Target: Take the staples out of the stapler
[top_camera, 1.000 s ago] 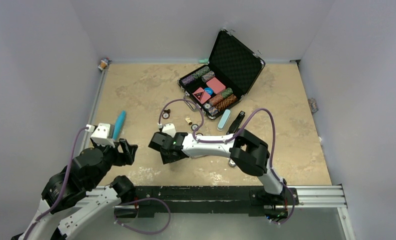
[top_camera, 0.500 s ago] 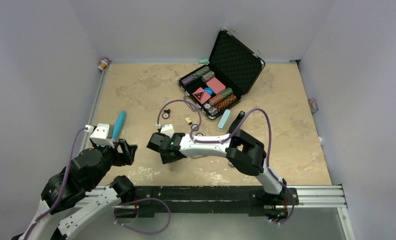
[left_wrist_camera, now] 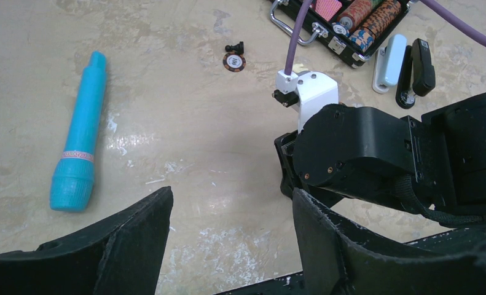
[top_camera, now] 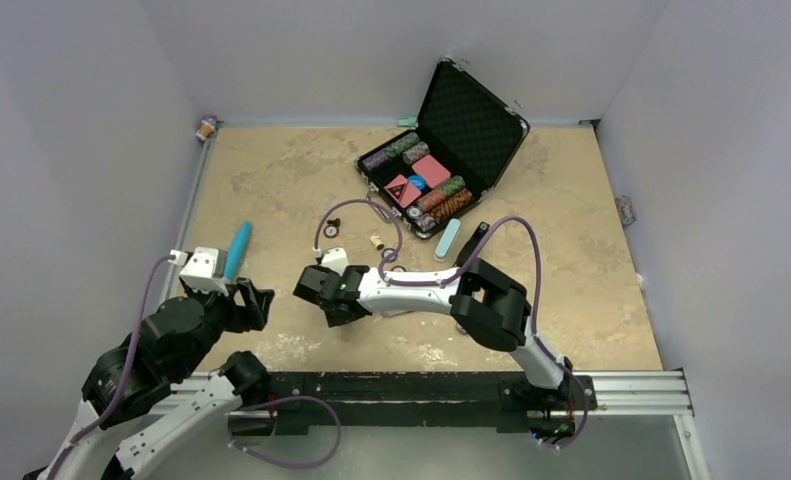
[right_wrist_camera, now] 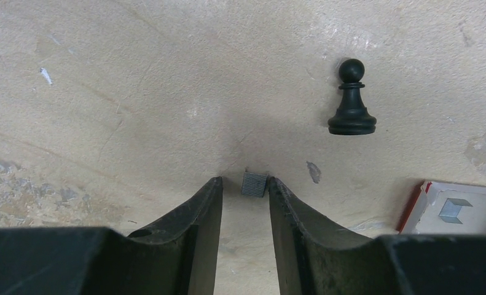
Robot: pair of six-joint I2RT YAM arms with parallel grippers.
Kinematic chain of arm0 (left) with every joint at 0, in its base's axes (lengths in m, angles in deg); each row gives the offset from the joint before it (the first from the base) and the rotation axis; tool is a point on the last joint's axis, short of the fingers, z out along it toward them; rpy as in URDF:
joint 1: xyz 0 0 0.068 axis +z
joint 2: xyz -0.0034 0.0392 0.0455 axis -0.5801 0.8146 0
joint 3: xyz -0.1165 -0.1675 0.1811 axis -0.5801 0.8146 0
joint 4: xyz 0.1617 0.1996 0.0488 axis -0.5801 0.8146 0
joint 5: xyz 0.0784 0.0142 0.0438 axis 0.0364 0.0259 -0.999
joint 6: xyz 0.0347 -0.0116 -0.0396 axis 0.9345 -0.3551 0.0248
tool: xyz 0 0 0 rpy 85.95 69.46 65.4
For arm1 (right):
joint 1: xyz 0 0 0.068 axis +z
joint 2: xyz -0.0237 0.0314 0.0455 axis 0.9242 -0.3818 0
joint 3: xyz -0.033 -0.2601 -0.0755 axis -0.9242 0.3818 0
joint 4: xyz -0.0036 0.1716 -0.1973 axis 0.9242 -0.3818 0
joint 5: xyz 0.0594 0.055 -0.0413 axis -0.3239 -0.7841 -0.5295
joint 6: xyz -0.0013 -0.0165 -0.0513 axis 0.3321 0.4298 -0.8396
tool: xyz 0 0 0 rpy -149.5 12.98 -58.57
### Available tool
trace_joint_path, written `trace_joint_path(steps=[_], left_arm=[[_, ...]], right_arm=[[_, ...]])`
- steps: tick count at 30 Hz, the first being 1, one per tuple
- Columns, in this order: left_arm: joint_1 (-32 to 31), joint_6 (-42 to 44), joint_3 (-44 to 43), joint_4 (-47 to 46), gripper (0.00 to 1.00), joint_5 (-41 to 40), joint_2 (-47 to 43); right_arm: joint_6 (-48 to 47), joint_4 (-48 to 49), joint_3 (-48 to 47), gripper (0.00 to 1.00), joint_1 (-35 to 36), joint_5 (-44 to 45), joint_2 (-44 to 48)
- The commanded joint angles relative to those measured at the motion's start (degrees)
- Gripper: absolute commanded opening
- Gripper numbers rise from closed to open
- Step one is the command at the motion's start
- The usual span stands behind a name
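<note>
The staples point(right_wrist_camera: 254, 183) are a tiny grey strip lying on the table between my right gripper's point(right_wrist_camera: 243, 179) fingertips. The strip rests against the right fingertip point(right_wrist_camera: 276, 187), and a narrow gap separates it from the left one, so the jaws stand slightly apart. In the top view the right gripper point(top_camera: 336, 308) is down at the table's middle, hiding the staples. The black stapler point(top_camera: 471, 245) lies far off beside a pale teal case point(top_camera: 447, 238), and it shows in the left wrist view too point(left_wrist_camera: 415, 70). My left gripper point(left_wrist_camera: 231, 193) hangs open and empty at the left.
An open poker chip case point(top_camera: 441, 170) stands at the back. A teal cylinder point(left_wrist_camera: 80, 153) lies at the left. A black pawn point(right_wrist_camera: 351, 101) lies beyond the staples, and a small white box with a red edge point(right_wrist_camera: 455, 209) lies to their right. A poker chip point(left_wrist_camera: 233, 61) lies mid-table.
The right gripper's jaws have narrowed around the staples, and the arm has shifted a little to the left. The left arm has not moved.
</note>
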Motion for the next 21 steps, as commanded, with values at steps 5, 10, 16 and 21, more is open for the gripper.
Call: trace_joint_path(steps=[5, 10, 16, 21], left_arm=[[0.3, -0.2, 0.4, -1.7, 0.75, -0.3, -0.5], [0.3, -0.2, 0.5, -1.7, 0.75, -0.3, -0.4], [0.3, -0.2, 0.5, -1.8, 0.75, -0.3, -0.3], [0.3, -0.1, 0.6, -2.0, 0.75, -0.3, 0.0]], right_arm=[[0.1, -0.9, -1.4, 0.33, -0.1, 2.0, -1.1], [-0.1, -1.1, -1.7, 0.26, -0.1, 2.4, -1.1], [-0.2, -1.3, -1.4, 0.19, -0.1, 2.7, -1.2], [-0.9, -0.9, -1.4, 0.16, -0.1, 2.2, -0.3]])
